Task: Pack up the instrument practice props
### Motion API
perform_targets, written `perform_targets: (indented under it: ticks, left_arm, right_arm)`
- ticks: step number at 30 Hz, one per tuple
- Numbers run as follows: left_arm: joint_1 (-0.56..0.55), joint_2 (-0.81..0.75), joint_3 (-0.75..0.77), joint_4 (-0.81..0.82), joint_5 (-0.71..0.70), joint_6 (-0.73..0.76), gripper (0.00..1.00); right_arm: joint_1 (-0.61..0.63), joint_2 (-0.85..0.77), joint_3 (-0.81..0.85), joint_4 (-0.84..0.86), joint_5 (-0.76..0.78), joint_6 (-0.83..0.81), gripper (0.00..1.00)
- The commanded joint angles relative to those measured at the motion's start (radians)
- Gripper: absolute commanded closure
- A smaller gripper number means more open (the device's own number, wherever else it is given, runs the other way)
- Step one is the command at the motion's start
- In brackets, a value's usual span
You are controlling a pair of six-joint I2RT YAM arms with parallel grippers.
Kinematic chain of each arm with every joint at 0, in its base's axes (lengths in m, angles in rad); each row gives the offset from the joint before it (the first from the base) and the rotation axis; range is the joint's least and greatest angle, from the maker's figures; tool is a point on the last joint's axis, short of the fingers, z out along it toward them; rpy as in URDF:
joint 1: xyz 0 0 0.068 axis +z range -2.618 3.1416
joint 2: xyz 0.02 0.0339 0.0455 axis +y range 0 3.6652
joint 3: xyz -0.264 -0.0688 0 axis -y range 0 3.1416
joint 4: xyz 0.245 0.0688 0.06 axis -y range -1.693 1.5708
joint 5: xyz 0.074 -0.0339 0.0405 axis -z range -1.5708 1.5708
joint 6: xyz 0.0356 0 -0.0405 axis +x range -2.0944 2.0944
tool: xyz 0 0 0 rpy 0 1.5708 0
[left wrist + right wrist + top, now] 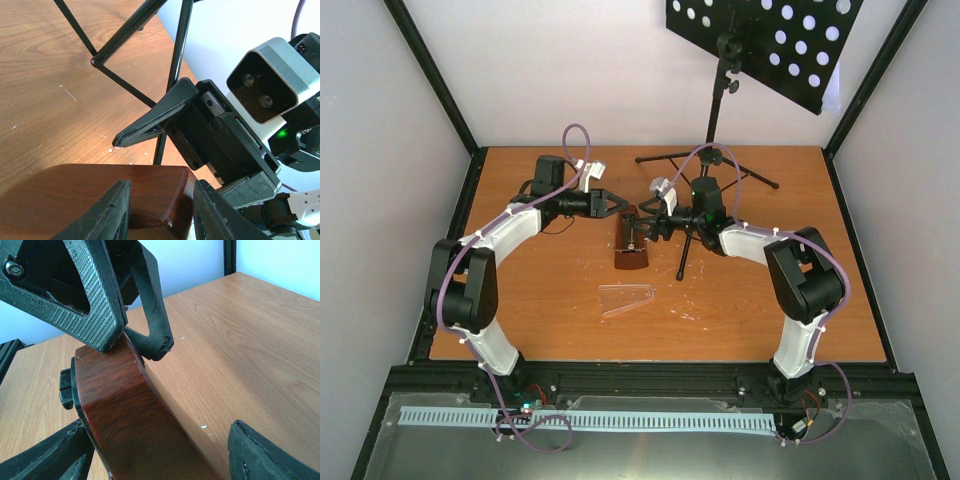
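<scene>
Barely begun, I'd say: the metronome (631, 243) stands on the table (540, 320), its cover (625, 298) loose nearby, the stand (729, 48) upright behind. The left gripper (612, 203) seems to pinch the metronome's end, while the right gripper (650, 226) straddles it, spread.

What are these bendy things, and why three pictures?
They are robot arms, left and right, with pincher hands called grippers. One picture looks down from above; the other two come from little cameras on each wrist. On the orange-brown wooden table are a small red-brown wooden pyramid metronome, standing upright, and its clear plastic cover, apart from it. A tall black music stand with a holed desk stands behind. The left gripper pinches the metronome's narrow end; the right gripper is open around it.
</scene>
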Motion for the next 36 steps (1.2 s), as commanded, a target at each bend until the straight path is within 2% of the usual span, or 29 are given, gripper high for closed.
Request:
perform_targets:
  ticks: [1, 14, 36]
  left_arm:
    - [0.002, 0.027, -0.005, -0.020, 0.000, 0.025, 0.64]
    - [0.002, 0.034, -0.004, -0.021, 0.008, 0.021, 0.65]
    - [0.003, 0.039, -0.007, -0.021, 0.014, 0.016, 0.65]
  right_arm:
    - [-0.010, 0.025, 0.037, 0.014, 0.013, 0.002, 0.29]
    - [-0.009, 0.041, 0.062, -0.003, 0.003, -0.001, 0.27]
    - [0.004, 0.055, 0.093, -0.038, 0.017, -0.015, 0.13]
